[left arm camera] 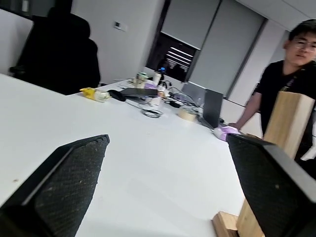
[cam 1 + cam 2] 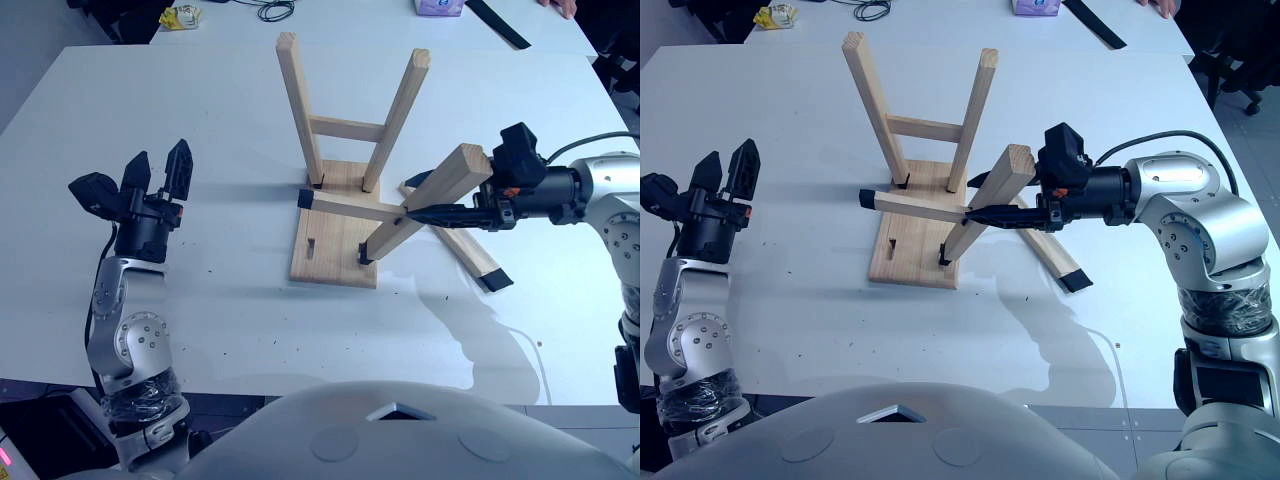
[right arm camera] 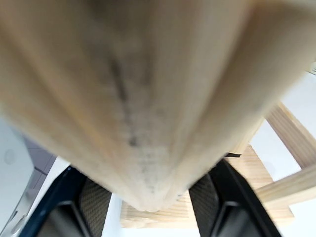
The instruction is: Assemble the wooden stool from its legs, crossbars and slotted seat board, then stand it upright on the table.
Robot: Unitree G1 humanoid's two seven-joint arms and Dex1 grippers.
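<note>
1 leg [image 3: 138, 98] between 2 right fingers [image 3: 96, 203]

A big white table [image 2: 180, 110] fills the front of the room. A second white table [image 2: 350, 28] stands just behind it. On that one lie a yellow thing [image 2: 182, 16], a black cable [image 2: 275, 10] and a purple box [image 2: 438, 7]. Farther back are a black chair [image 1: 64, 54], a pale wall [image 1: 128, 29], grey blinds [image 1: 217, 44] and what may be a dark window [image 1: 173, 57].
</note>
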